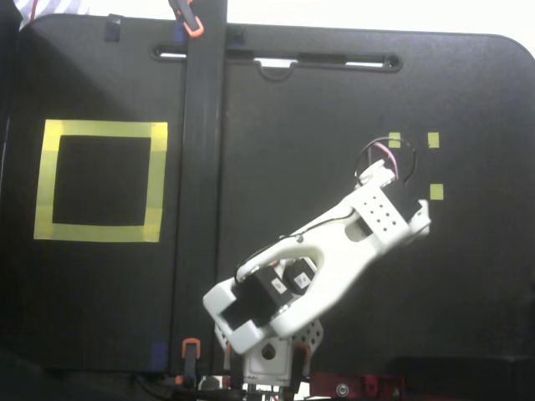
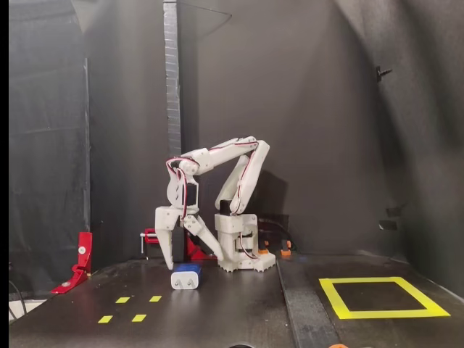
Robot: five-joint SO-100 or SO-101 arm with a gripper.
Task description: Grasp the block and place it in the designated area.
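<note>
A: Locate the small dark blue rounded block (image 2: 186,277)?
B: On the black worktop (image 2: 232,304), near-left in the side fixed view, just below the white arm's fingers (image 2: 190,262); hidden under the arm from above.
A: Finger state?
B: Spread, pointing down, straddling to admit the block; nothing pinched.
A: Destination?
B: Yellow tape square (image 2: 380,297), well apart at right; empty.

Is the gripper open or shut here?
Open: the gripper shows its two fingers spread apart above the block.
</note>
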